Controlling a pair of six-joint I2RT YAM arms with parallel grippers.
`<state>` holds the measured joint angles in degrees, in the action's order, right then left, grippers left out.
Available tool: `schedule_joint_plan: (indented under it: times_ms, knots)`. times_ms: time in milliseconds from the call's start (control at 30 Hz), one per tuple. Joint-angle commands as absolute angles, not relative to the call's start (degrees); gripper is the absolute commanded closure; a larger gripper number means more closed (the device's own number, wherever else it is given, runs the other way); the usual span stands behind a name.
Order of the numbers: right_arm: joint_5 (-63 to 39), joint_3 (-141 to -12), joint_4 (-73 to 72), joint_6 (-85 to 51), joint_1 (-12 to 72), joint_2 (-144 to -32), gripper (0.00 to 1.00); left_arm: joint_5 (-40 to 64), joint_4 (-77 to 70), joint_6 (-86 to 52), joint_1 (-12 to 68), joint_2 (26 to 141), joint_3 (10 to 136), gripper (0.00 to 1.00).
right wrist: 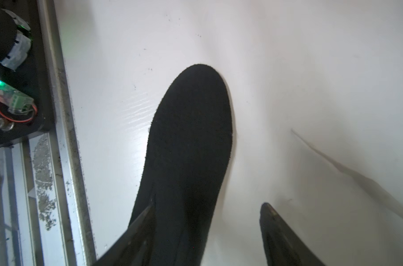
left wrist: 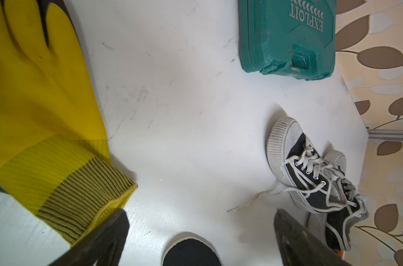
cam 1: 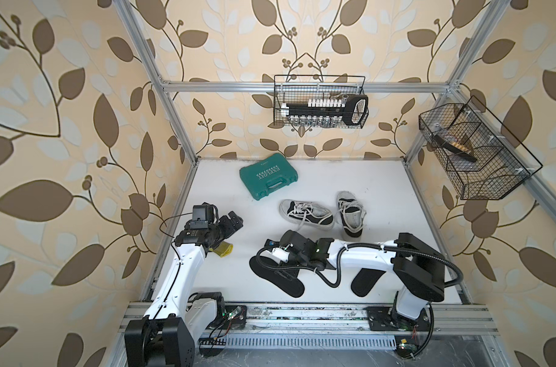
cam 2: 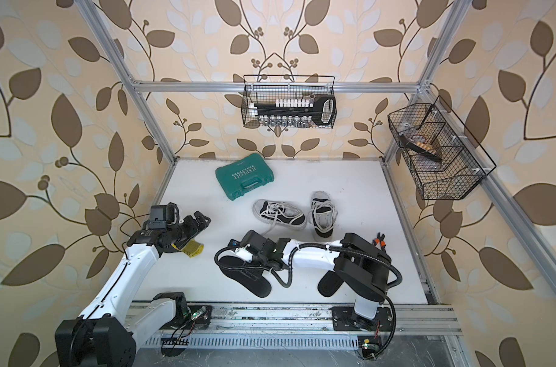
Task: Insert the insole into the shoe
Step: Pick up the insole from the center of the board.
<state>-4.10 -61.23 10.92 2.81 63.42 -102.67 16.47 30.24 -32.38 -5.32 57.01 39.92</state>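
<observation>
My right claw (right wrist: 208, 205) hangs low over the black insole (right wrist: 191, 126), which lies flat on the white tabletop (cam 1: 365, 178) near the front rail. A second insole (cam 1: 365, 281) lies nearby. The shoe (cam 1: 305, 214), its mate (cam 1: 349, 214) and a teal case (cam 1: 268, 176) sit farther back, with leaf wallpaper all round. The right claw's jaws stand parted astride the insole, gripping nothing. The left claw (left wrist: 200, 213) gapes wide and empty by a yellow glove (left wrist: 46, 103).

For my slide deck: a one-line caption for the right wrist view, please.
Right pincer, jaws apart, straddles a flat black fabric insole on the white tabletop.
</observation>
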Motion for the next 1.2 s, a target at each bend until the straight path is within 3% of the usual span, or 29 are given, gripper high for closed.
schedule_joint_plan:
  times_ms: [0, 200, 467, 667, 800, 1167]
  knots:
    - [-3.92, -64.68, 15.8, 4.9, 64.17, -106.04, 0.33, 18.67, 30.41, -32.99, -5.97, 56.7, 38.96, 0.01]
    - [-5.64, -68.08, 18.22, 6.03, 64.51, -110.13, 0.39, 18.82, 30.67, -32.67, -6.33, 56.82, 38.94, 0.01]
    - [-4.26, -71.95, 21.4, 6.3, 65.03, -114.83, 0.56, 18.74, 30.83, -32.78, -6.46, 56.96, 38.86, 0.01]
    - [-2.74, -71.17, 20.64, 5.43, 65.13, -113.12, 0.88, 19.91, 30.01, -32.98, -6.45, 56.29, 37.82, 0.01]
    - [-1.25, -69.97, 19.13, 2.73, 65.04, -110.71, 1.0, 20.73, 29.9, -32.83, -6.46, 56.25, 37.62, 0.01]
    - [9.09, -61.19, 10.56, -10.51, 61.52, -98.43, 1.0, 26.88, 25.84, -32.16, -6.34, 56.45, 37.44, 0.01]
